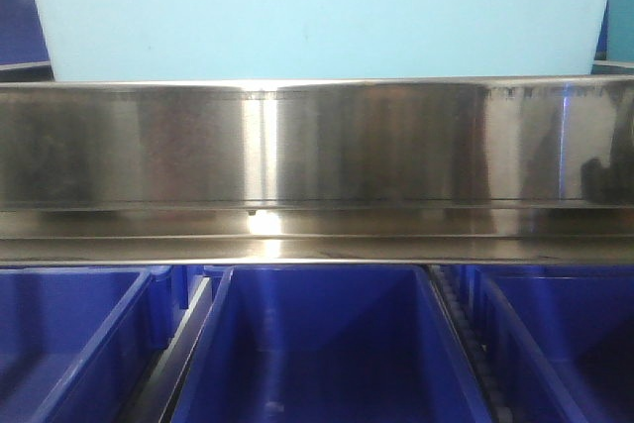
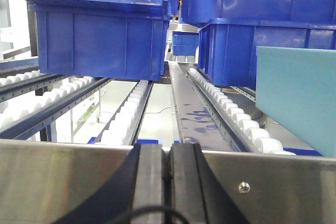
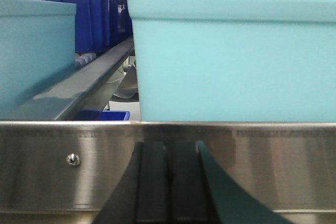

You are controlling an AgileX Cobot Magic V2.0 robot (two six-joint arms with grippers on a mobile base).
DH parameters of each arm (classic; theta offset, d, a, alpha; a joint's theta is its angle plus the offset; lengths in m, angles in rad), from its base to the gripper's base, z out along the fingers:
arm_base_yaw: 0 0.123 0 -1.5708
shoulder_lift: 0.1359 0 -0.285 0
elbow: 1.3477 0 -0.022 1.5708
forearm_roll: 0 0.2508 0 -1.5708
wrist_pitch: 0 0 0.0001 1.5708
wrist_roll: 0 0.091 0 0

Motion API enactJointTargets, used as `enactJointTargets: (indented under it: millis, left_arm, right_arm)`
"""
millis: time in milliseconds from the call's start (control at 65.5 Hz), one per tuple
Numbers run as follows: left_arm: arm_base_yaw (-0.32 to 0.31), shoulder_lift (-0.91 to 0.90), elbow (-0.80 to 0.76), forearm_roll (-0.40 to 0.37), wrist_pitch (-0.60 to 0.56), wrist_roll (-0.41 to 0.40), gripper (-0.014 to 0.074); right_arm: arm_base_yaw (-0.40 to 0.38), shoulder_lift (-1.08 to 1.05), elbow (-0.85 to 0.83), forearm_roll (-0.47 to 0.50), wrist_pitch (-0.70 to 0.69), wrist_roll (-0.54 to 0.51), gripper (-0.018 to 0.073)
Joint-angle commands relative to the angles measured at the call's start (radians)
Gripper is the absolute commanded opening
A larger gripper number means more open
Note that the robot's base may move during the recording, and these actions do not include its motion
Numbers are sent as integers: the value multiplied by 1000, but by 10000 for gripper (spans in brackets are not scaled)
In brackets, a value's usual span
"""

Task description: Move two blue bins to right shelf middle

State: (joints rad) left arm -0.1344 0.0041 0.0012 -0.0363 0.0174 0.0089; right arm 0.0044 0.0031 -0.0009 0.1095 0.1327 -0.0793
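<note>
Left gripper [image 2: 168, 156] set level and square to the shelf front rail [image 1: 396, 146], black jaws pressed flat together along one seam, nothing clamped between. Right gripper [image 3: 168, 153] in the same attitude: level, facing straight into the shelf, jaws shut against each other and empty, tips overlapping the brushed steel face of the rail in the wrist view. Contact between fingertips and rail not determinable from either wrist view. Directly ahead of the right gripper, just behind the rail: pale blue bin [image 3: 231, 61], upright, plain-sided, rim level. To its left, apart across a grey divider strip [image 3: 79, 85]: second pale blue bin [image 3: 31, 51], also upright. In the left wrist view, only one corner of a pale bin at the right edge, beside white roller tracks [image 2: 226, 111] running back under dark blue bins [image 2: 100, 35]. In the front view, one pale bin filling most of the space above the rail, a sliver of another at the far right, and more dark blue bins on the level below.
</note>
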Motion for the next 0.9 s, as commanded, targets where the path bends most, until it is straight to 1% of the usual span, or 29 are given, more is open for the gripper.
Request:
enactJointTargets:
  millis: [0, 351, 519, 748, 885]
  left_arm:
    - [1, -4, -1, -6, -17, 0, -111]
    - [1, -4, -1, -6, -17, 0, -111]
    - [1, -4, -1, -6, -50, 0, -111]
    - [1, -4, -1, -6, -74, 0, -111]
    - [1, -4, -1, -7, -80, 0, -111]
  right_arm:
    - [-4, -3, 1, 2, -28, 1, -162]
    - [-4, -3, 1, 2, -28, 1, -162]
    - [-4, -3, 1, 2, -28, 1, -162]
    - [-3, -3, 1, 2, -108, 1, -162]
    - [-3, -3, 1, 2, -127, 1, -162]
